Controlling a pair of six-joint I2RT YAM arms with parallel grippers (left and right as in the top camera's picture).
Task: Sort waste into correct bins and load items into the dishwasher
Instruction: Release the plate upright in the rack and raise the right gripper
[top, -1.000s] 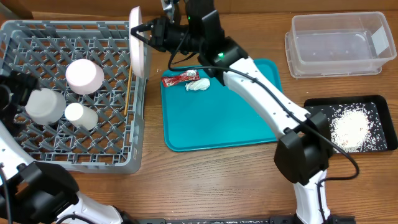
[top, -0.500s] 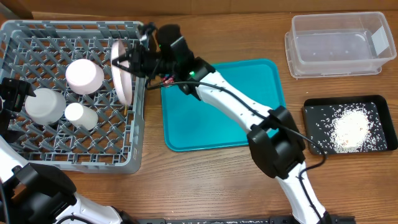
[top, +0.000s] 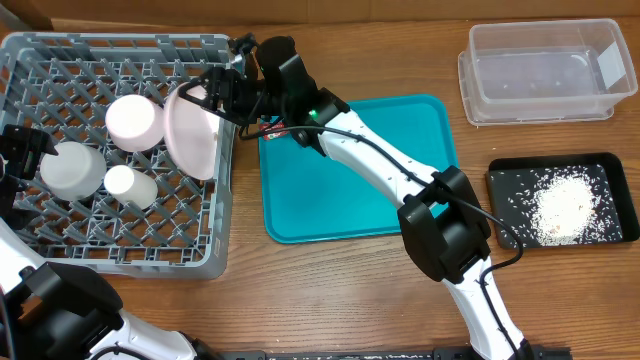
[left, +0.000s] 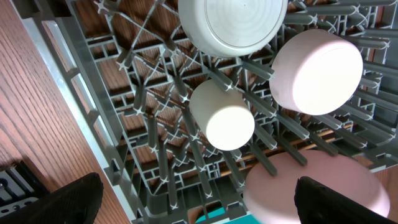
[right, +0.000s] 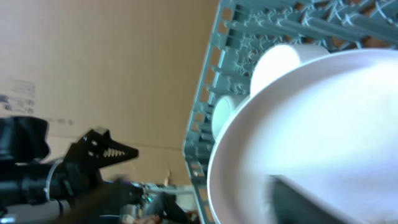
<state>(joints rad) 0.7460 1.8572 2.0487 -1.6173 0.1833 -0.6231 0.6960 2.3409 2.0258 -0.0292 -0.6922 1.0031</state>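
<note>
I see a round white bowl (left: 233, 25), small white cup (left: 224, 121) and larger pale cup (left: 314, 71) in the grey plastic lattice rack (left: 155, 143), round white plate (left: 317, 186) alongside.

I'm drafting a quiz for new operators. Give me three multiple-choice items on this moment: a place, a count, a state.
1. Where is the plate? A in the clear tub; B over the grey rack's right part; C on the black tray.
2. How many other white dishes sit in the rack? A one; B three; C five.
3. The right gripper is: A open; B holding a wrapper; C shut on the plate.
Answers: B, overhead shows it tilted above the rack floor; B, three round tops show; A, its fingers have parted at the plate's rim.
</note>
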